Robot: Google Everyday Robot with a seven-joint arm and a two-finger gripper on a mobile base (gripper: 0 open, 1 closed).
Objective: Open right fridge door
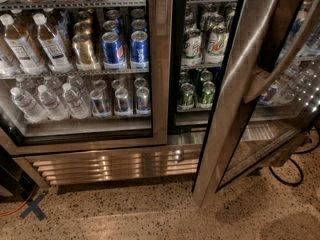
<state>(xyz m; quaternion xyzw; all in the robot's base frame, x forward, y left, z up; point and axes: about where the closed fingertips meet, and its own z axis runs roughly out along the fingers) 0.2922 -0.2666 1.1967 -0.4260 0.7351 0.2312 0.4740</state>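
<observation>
**Spotter:** Start with the ground. You've got a speckled tan stone floor [125,216] across the whole bottom of the view, with a dark blue tape cross [33,208] stuck on it low at the left.

**Caller:** And above that?

**Spotter:** A slatted steel kick grille [115,166] runs under the cooler and catches the light. The left door [159,59] sits flush in its frame. Through its glass you can see water bottles [50,101] on the lower shelf, with a gold can [84,49] beside blue cans [125,49] on the shelf above.

**Caller:** Where's the one you care about?

**Spotter:** The right fridge door [235,99] stands swung out towards you. Its wide steel frame slants from top right down to the floor, with the bottom corner just off the grille. Its curved handle [282,61] faces outward on the right side. In the gap it has left, green cans [197,94] sit on an uncovered shelf.

**Caller:** Any room to move?

**Spotter:** There's open floor in front of the left door and the grille. On the right it's tighter, because the door's lower edge hangs over the floor and a black cable [290,184] loops along the ground just behind it. Dark equipment crowds the left edge near the cross.

**Caller:** And the gripper?

**Spotter:** The gripper is outside this view, so you can't tell whether it's released, clenched or grasping anything. Nothing is touching the handle.
</observation>
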